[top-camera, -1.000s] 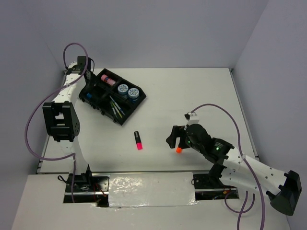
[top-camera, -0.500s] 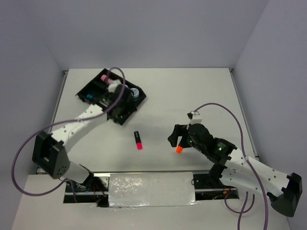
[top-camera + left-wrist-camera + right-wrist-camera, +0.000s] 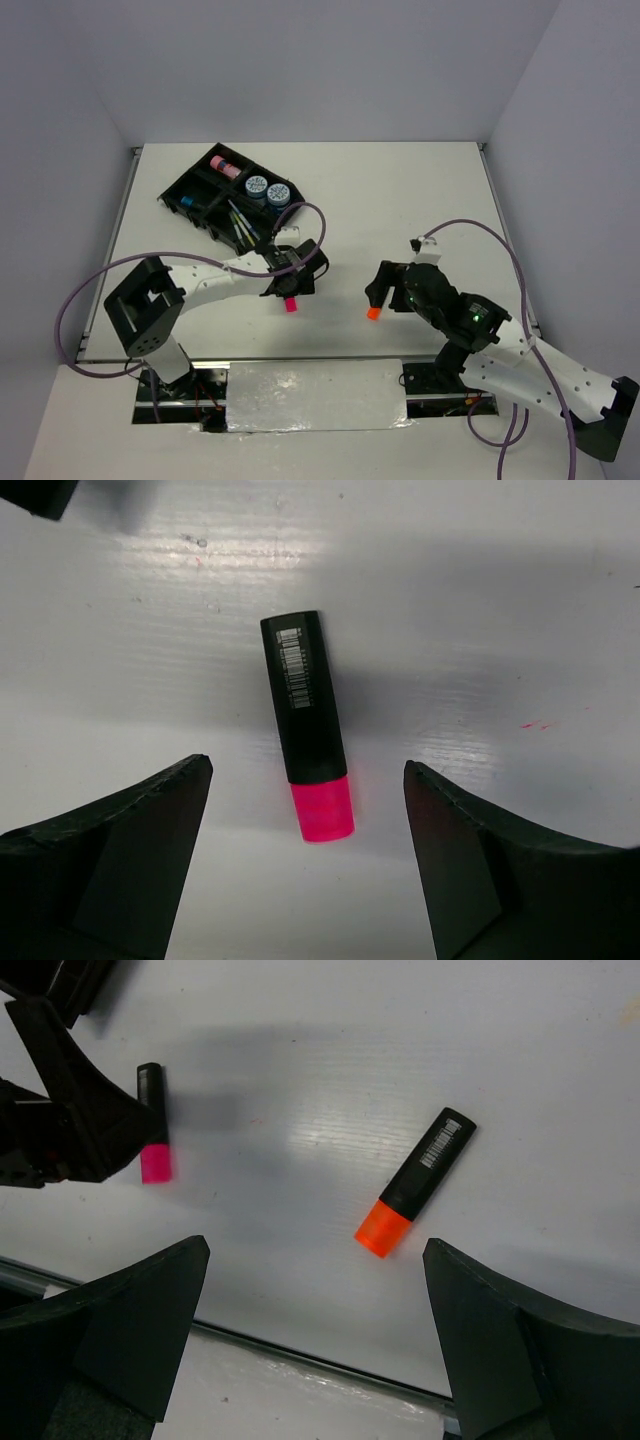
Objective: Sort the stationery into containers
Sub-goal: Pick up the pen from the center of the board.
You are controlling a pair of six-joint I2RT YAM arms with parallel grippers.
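A pink highlighter (image 3: 305, 720) with a black body lies flat on the white table, pink cap toward me. My left gripper (image 3: 307, 770) hovers open above it, one finger on each side, touching nothing. In the top view the left gripper (image 3: 288, 288) covers most of the pink highlighter (image 3: 291, 305). An orange highlighter (image 3: 415, 1182) lies on the table just ahead of my open, empty right gripper (image 3: 316, 1248), nearer its right finger. The top view shows the orange highlighter (image 3: 372, 313) beside the right gripper (image 3: 378, 296). The black divided tray (image 3: 166, 198) sits at the far left.
The tray holds two round blue tubs (image 3: 267, 189), a pink-capped tube (image 3: 224, 165), thin pens (image 3: 240, 225) and a blue highlighter (image 3: 187, 201). The table's front edge (image 3: 300, 1353) runs just below the right gripper. The left gripper (image 3: 70, 1110) shows in the right wrist view beside the pink highlighter (image 3: 152, 1125).
The left arm has swung from the tray down to the pink highlighter. The right gripper has drifted slightly right, off the orange highlighter, which has not moved.
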